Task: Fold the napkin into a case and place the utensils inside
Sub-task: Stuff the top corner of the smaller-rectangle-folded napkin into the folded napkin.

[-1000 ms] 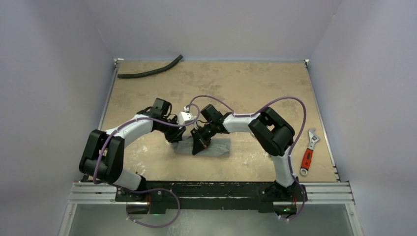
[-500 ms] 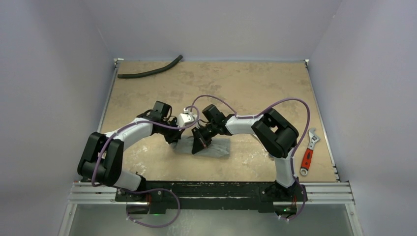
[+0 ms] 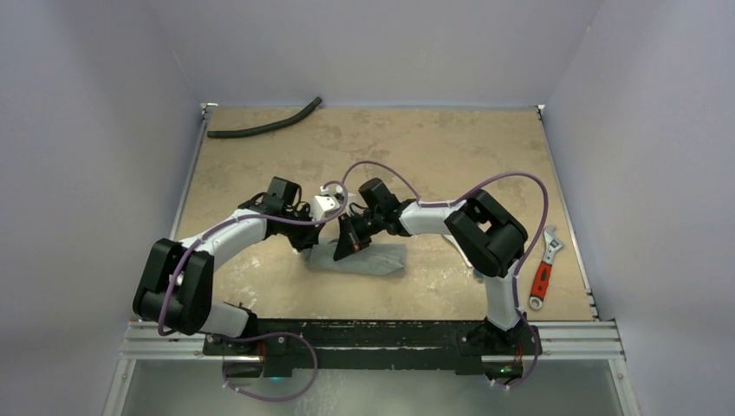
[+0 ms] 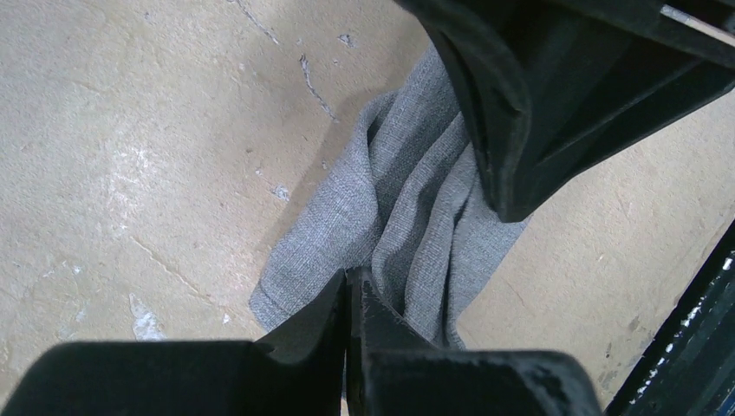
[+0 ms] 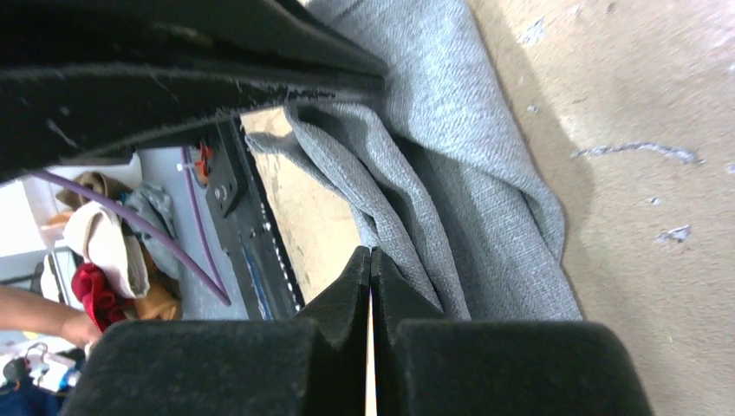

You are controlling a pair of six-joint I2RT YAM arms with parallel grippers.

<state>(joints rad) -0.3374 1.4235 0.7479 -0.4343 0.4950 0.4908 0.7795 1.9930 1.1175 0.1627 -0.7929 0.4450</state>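
My left gripper [image 4: 349, 286] is squeezed tight shut. Its two tips pinch the napkin [image 3: 381, 260] at the napkin's left end. My right gripper [image 5: 371, 258] is squeezed tight shut too, but it is empty, its tips over the same napkin just to the right of my left one. The two grippers sit very near each other, almost nose to nose over the napkin's left part.

The napkin is a soft grey cloth. Where I hold it, it is bunched up into long folds that run from my left gripper's pinch past my right gripper's tips. From my left wrist I can see the folds pulled up off the table [image 3: 433, 156], with one loose corner hanging down beside them. The rest of the napkin lies low, spread out to the right of my grippers.

The napkin is near the middle of the table, closer to my side.

A wrench [image 3: 542, 276] with a red handle lies well off to the right of the napkin. A long black hose [image 3: 260, 128] lies far behind the napkin and to its left.
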